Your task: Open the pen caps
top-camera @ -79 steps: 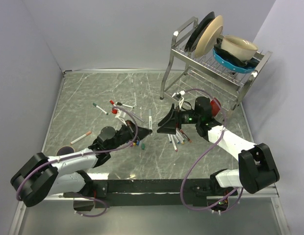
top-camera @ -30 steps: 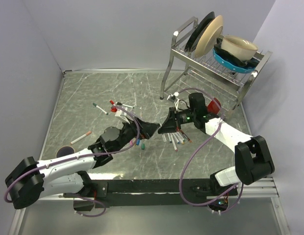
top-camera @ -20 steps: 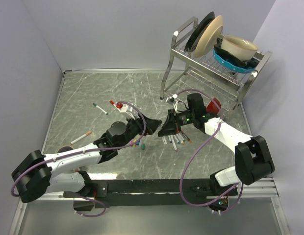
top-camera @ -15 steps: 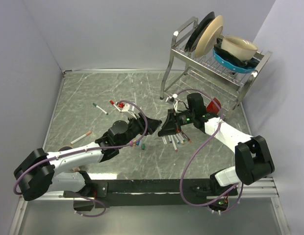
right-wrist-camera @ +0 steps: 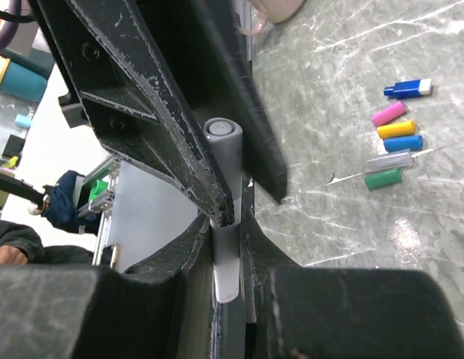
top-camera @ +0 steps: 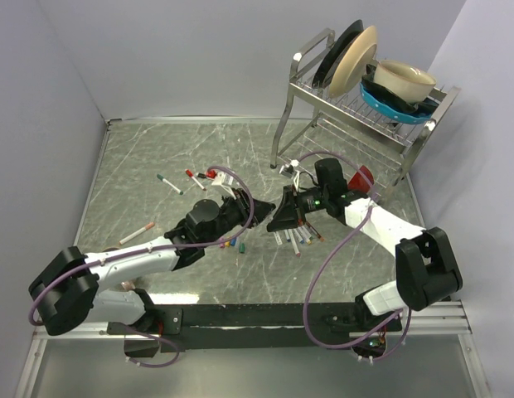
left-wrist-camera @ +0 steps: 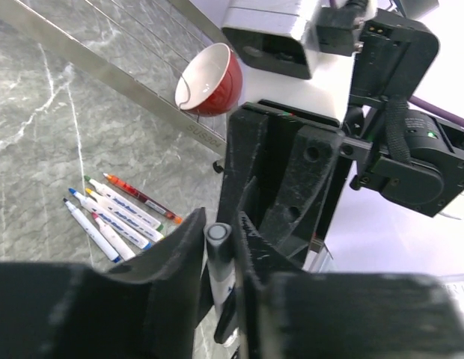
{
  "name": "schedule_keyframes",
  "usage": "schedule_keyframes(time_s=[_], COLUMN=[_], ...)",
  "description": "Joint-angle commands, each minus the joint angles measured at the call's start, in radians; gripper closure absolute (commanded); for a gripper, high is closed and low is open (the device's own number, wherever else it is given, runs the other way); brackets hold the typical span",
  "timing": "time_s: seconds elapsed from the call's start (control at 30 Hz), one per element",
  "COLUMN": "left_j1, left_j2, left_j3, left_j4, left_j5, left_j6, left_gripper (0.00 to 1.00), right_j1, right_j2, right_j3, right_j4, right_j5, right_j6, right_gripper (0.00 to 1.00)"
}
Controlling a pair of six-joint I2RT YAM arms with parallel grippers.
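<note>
Landmark: the dish rack (top-camera: 356, 108) at the back of the table; every place below is relative to it.
Done so far: looks like about half. A little row of loose caps (right-wrist-camera: 397, 129) (blue, pink, yellow, grey, green) lies well out from the rack, on the left arm's side. A bunch of opened pens (left-wrist-camera: 123, 209) sits just in front of the rack's near foot.
Left to do: at least three capped pens (top-camera: 169, 183) lie far from the rack toward the left wall, plus the one in hand.
Pen in hand: the grey-ended pen (right-wrist-camera: 223, 149) hangs in the air between the rack's foot and the loose caps, both arms on it.
Left gripper (left-wrist-camera: 219, 224): nearly closed, fingers pinching the pen.
Right gripper (right-wrist-camera: 226, 224): same, narrow and clamped on the barrel.
Which end is the cap: honestly can't tell.
My guess: cap isn't off yet, and a straight pull apart should do it.
</note>
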Motion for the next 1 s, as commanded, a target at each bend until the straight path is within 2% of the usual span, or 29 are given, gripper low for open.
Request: schedule_keyframes(time_s=[0.0,0.03,0.1,0.2,0.33,0.47,0.57,0.77,0.97], left_j1=[0.01,0.012,0.024,0.056,0.137,0.307,0.381,0.438,0.475], left_j2=[0.003,0.003,-0.004,-0.039,-0.15,-0.237,-0.283,-0.339,-0.415], left_j3=[0.045,0.047,0.058,0.056,0.067,0.053,0.048,0.009,-0.097], left_j4=[0.03,0.027,0.001,-0.037,-0.152,-0.2,-0.238,-0.298,-0.324], left_j5=[0.051,0.066,0.077,0.067,-0.059,-0.082,-0.087,-0.093,-0.116], left_j6=[0.026,0.029,0.04,0.045,0.039,-0.004,-0.006,-0.017,-0.058], left_gripper=[0.79,0.88,0.99,0.99,0.99,0.99,0.99,0.99,0.99], right_j1=[0.007,0.008,0.008,0.008,0.016,0.043,0.059,0.079,0.1], right_j2=[0.01,0.01,0.015,0.018,0.031,0.054,0.067,0.1,0.134], right_j3=[0.058,0.061,0.067,0.075,0.075,0.112,0.132,0.168,0.201], right_j4=[-0.014,-0.017,-0.041,-0.064,-0.071,-0.17,-0.219,-0.311,-0.382], right_j5=[-0.004,-0.003,0.0,0.008,0.007,0.031,0.06,0.129,0.194], right_j6=[-0.026,-0.029,-0.047,-0.066,-0.07,-0.15,-0.191,-0.267,-0.326], right_gripper=[1.0,1.0,1.0,1.0,1.0,1.0,1.0,1.0,1.0])
